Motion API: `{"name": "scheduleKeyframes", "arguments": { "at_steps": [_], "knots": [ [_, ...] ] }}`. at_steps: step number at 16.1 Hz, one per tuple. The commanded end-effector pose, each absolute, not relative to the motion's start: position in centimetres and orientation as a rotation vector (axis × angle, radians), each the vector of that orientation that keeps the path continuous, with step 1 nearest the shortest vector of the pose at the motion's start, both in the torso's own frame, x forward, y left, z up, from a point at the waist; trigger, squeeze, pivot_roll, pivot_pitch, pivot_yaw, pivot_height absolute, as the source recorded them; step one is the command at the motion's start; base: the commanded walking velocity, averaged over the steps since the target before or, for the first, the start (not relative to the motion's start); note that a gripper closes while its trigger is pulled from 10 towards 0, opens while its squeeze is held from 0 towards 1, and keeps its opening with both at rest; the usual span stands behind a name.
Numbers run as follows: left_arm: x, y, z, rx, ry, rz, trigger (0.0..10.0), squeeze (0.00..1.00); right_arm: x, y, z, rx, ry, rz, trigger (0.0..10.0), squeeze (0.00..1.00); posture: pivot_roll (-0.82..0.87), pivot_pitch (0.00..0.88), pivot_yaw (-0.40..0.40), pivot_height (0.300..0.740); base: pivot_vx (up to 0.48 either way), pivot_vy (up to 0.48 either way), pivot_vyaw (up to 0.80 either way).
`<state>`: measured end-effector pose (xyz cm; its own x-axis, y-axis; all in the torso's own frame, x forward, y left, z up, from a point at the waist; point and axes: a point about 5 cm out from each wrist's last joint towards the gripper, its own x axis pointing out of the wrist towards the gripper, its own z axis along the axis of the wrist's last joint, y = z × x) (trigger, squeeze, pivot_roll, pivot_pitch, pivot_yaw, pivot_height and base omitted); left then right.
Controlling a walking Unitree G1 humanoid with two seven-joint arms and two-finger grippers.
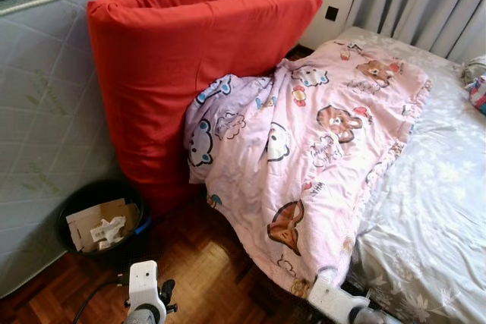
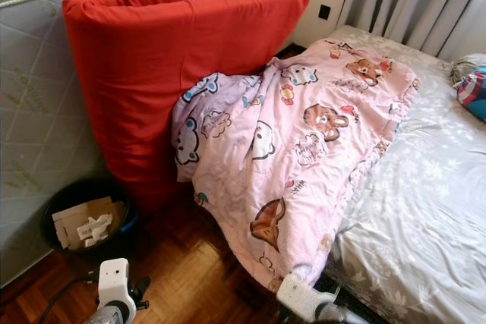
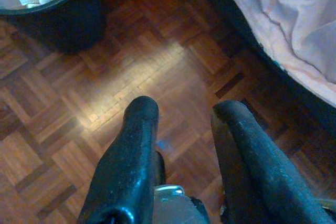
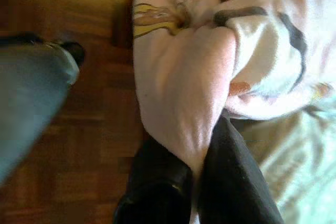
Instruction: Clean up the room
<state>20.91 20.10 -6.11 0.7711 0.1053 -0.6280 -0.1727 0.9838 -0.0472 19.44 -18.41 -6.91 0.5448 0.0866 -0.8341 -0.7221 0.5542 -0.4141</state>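
A pale pink quilted blanket printed with cartoon bears and cats [image 1: 304, 149] lies rumpled across the near half of the bed with its grey flowered sheet [image 1: 433, 210]. Its lower corner hangs off the bed edge toward the brown parquet floor [image 1: 205, 271], at about 6 o'clock in the head views. At 10 o'clock a thick red fabric-covered folded mattress [image 1: 175, 73] stands upright against the wall, and the blanket's upper edge leans on it. At 8 o'clock, on the floor, sits a round black waste bin holding cardboard and crumpled paper [image 1: 102, 221].

The right gripper [image 4: 194, 174] is closed on the hanging corner: in the right wrist view a fold of pink cloth is pinched between its two black fingers [image 4: 231, 182]. The left gripper [image 3: 184, 129] hangs over bare parquet at 7 o'clock with its fingers spread and nothing between them, the bin near it.

The blanket looks soft, limp and fairly light, but bulky. It will probably sag and drag instead of lifting as one piece, and thin cloth could slip from a narrow pinch. A thick gathered fold or a hemmed corner seems the surest hold. I would judge that a second grip by the free gripper further along the same edge would let the cloth be spread or folded evenly.
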Motion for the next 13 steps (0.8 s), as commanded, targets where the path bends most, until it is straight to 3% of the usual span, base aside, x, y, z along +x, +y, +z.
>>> {"name": "scheduleKeyframes", "arguments": {
  "at_steps": [1, 3, 4, 5, 9, 13],
  "knots": [
    [20.4, 20.0, -6.5, -0.092, 0.709, 0.140, 10.0, 0.00, 19.2, -18.7, -7.0, -0.834, 0.866, 0.539, 10.0, 0.00, -0.09, 0.084, -0.093, 0.740, 0.000, 0.000, 0.00],
    [20.4, 20.0, -6.5, -0.090, 0.712, 0.138, 10.0, 0.00, 19.6, -18.2, -6.8, -0.788, 0.850, 0.521, 10.0, 0.02, -0.09, 0.085, -0.092, 0.740, 0.000, 0.000, 0.00],
    [20.4, 20.0, -6.5, -0.090, 0.712, 0.137, 10.0, 0.00, 19.7, -18.1, -6.8, -0.786, 0.847, 0.522, 10.0, 0.73, -0.09, 0.084, -0.092, 0.740, 0.000, 0.000, 0.00],
    [20.4, 20.0, -6.5, -0.089, 0.713, 0.136, 10.0, 0.00, 19.9, -18.0, -6.7, -0.778, 0.836, 0.517, 10.0, 0.99, -0.09, 0.084, -0.092, 0.740, 0.000, 0.000, 0.00],
    [20.4, 19.9, -6.6, -0.090, 0.716, 0.133, 10.0, 0.00, 20.7, -17.5, -6.4, -0.724, 0.793, 0.483, 10.0, 0.99, -0.10, 0.081, -0.093, 0.740, 0.000, 0.000, 0.00],
    [20.5, 19.8, -6.5, -0.093, 0.711, 0.135, 10.0, 0.00, 20.7, -17.8, -6.3, -0.549, 0.801, 0.397, 10.0, 1.00, -0.10, 0.080, -0.095, 0.740, 0.000, 0.000, 0.00]
  ]
}}
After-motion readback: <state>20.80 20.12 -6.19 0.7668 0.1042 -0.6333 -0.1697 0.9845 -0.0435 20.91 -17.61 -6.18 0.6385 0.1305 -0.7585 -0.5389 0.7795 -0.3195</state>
